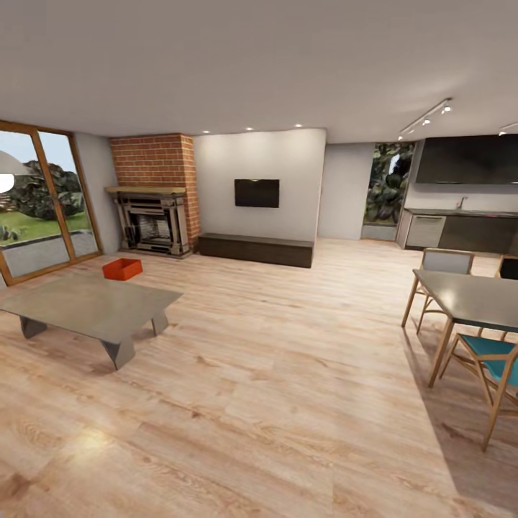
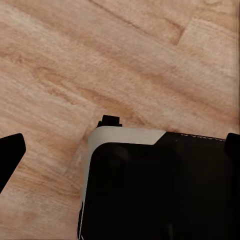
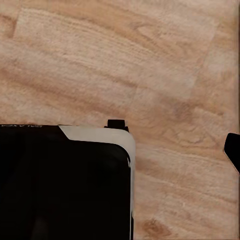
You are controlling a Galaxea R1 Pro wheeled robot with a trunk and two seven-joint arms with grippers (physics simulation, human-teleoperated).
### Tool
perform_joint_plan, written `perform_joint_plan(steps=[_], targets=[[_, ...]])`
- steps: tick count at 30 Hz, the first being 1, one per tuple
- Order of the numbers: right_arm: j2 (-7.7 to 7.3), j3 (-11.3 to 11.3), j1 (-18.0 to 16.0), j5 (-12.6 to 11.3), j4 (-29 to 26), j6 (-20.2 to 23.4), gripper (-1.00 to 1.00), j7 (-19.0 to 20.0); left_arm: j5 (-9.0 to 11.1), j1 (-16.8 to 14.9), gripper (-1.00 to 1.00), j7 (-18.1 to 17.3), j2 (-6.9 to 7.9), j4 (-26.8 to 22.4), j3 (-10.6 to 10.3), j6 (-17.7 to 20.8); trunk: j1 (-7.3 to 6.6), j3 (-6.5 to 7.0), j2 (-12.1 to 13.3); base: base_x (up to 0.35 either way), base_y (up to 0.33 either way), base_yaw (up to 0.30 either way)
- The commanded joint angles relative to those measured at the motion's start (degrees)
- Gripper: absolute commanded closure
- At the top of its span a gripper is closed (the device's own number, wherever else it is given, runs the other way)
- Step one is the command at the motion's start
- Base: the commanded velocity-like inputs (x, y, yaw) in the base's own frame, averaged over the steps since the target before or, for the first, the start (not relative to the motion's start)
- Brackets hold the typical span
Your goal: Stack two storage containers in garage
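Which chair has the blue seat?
The nearest chair, at the dining table's front corner. The chair behind the table has a pale grey back.

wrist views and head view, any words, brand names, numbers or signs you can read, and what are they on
Nothing reads cleanly.
Left wrist view: small pale lettering along the edge of the robot's black base, too blurred to read.
Right wrist view: similar faint lettering at the edge of the black base, apparently reversed, also unreadable.
Head view: no text on the storage container, the wall TV, the brick fireplace or the kitchen cabinets.
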Motion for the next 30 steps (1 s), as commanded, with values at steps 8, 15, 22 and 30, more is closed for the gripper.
perform_joint_plan(steps=[8,15,22,30], targets=[[-0.02,-0.03,-0.05,0.18,0.17,-0.31,-1.0,0.13,0.55,-0.01,-1.0,0.02,0.07,-0.01,-0.49,0.08,0.05,-0.02,-0.03,0.296,-0.123,0.0],[-0.02,-0.01,-0.05,0.17,0.17,-0.31,-1.0,0.13,0.53,0.0,-1.0,0.02,0.11,-0.01,-0.49,0.08,0.05,-0.02,-0.03,0.313,-0.022,0.0],[-0.02,-0.01,-0.05,0.24,0.17,-0.24,-1.0,0.13,0.55,0.01,-1.0,0.02,0.18,-0.01,-0.49,0.08,0.05,-0.02,-0.03,0.318,-0.001,0.0],[-0.1,-0.01,-0.05,0.17,0.17,-0.15,-1.0,0.13,0.47,0.01,-1.0,-0.01,0.27,-0.01,-0.4,0.08,0.05,-0.02,-0.03,0.32,0.0,0.0]])
